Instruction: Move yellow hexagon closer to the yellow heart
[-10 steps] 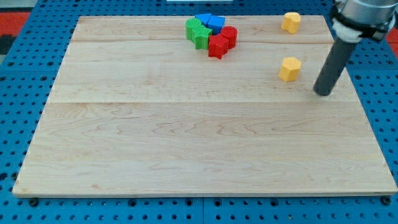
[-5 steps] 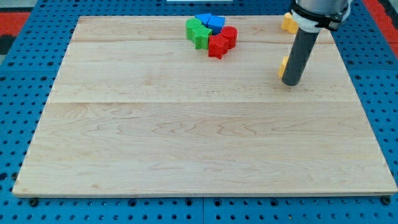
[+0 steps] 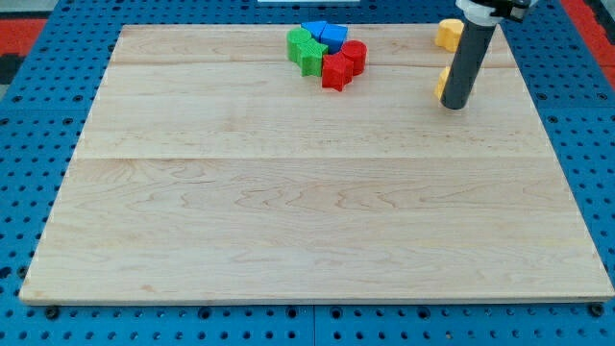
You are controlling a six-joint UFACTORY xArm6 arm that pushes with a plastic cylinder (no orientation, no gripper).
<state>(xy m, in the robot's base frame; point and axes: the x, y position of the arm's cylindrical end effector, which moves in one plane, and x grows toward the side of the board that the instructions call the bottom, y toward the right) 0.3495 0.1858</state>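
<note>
My tip (image 3: 454, 105) rests on the board near the view's upper right. One yellow block, the hexagon (image 3: 440, 86), sits right against the rod's left side, just above the tip, and is mostly hidden by the rod. The other yellow block, the heart (image 3: 446, 35), lies a little further toward the view's top near the board's edge, with its right part hidden behind the rod. A short gap separates the two yellow blocks.
A tight cluster sits at the top centre of the wooden board (image 3: 288, 211): green blocks (image 3: 306, 49), blue blocks (image 3: 327, 34) and red blocks (image 3: 342, 64). Blue pegboard surrounds the board.
My tip swung in from the right to just below the lower yellow block, then moved toward the view's top. That block slid upward, closer to the other yellow block.
</note>
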